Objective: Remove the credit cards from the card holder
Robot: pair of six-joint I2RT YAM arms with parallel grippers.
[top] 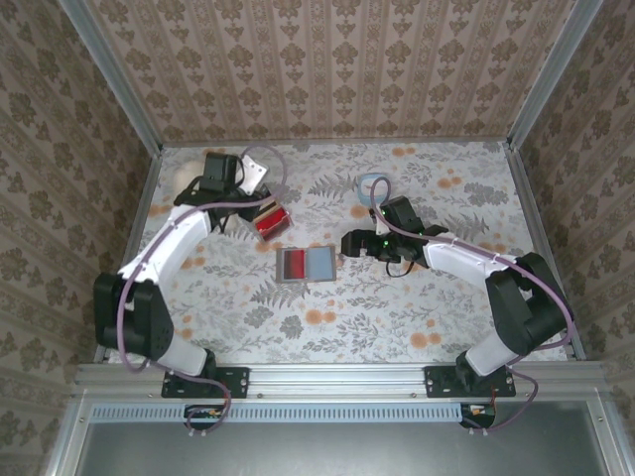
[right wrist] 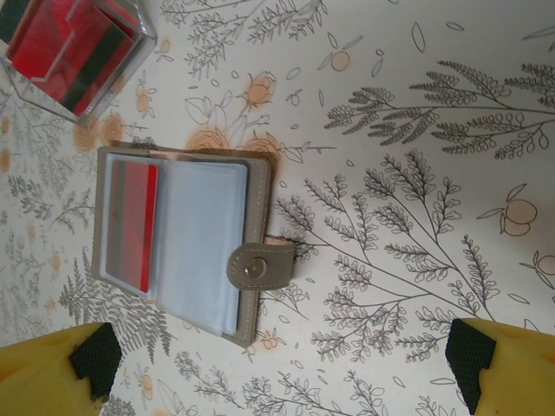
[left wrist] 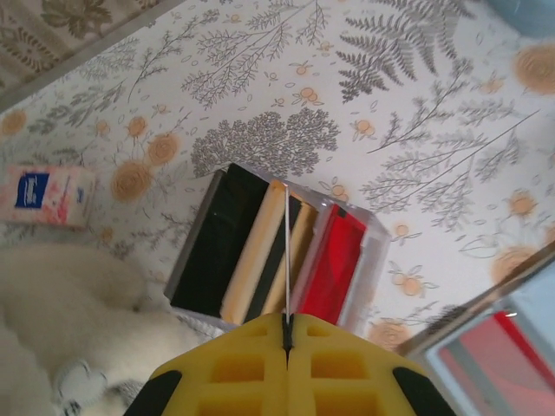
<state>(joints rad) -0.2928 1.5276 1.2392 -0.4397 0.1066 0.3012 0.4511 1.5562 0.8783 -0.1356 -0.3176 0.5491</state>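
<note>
While the left gripper (left wrist: pixel 288 325) has its yellow fingers pressed together on a thin pale card (left wrist: pixel 286 251), seen edge-on and sticking straight out ahead of the seam, the right gripper (right wrist: pixel 282 368) stands with its fingers spread wide, one at each lower corner of its wrist view. The holder (right wrist: pixel 178 238) lies open and flat on the table (right wrist: pixel 416 225), ahead of the right jaws and nearer the finger at the lower left of that view, apart from both fingers. Under its clear pockets a red card (right wrist: pixel 139 225) lies on one side, and the pale blue pockets on the other are empty. Its snap tab (right wrist: pixel 258 265) sticks out from the holder's edge on the side toward the middle of the jaw gap. Farther ahead of the right jaws, past the holder, stands a clear box (right wrist: pixel 130 35). Seen from the left wrist, the box holds a black, tan and red block (left wrist: pixel 217 251) just beyond the left fingertips, under the held card. A small white pack (left wrist: pixel 52 195) and a white fluffy thing (left wrist: pixel 69 321) lie off to one side of those jaws, and a corner of the holder shows on the other.
</note>
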